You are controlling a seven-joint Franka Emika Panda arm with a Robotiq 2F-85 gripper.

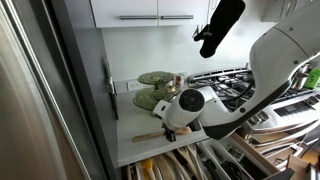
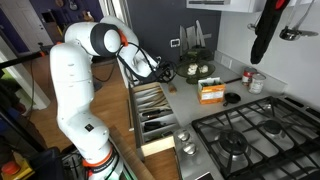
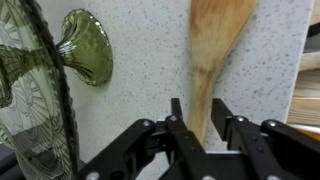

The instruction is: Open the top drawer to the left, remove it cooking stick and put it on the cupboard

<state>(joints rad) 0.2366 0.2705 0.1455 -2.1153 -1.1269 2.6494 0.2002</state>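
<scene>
The stick point(image 3: 212, 45) lies flat on the cupboard point(image 3: 140, 90), on its white speckled top, just beside the green dish point(image 3: 45, 70) and apart from it. Its broad flat end points away from the gripper point(image 3: 197, 108). In the wrist view the fingers point(image 3: 176, 112) stand one on each side of the thin handle, very close to it. They are opening, not pinching the wood.

In an exterior view the stick point(image 1: 148, 137) lies nearer the cupboard's front edge than the dish point(image 1: 152, 98) does, with the gripper point(image 1: 172, 129) low over its handle. Below that edge, on the near side from the dish, the drawer point(image 1: 175, 165) stands pulled out. It holds pale wooden utensils point(image 1: 150, 166). In both exterior views a gas hob point(image 2: 240, 135) sits along the counter from the dish point(image 2: 196, 70).
</scene>
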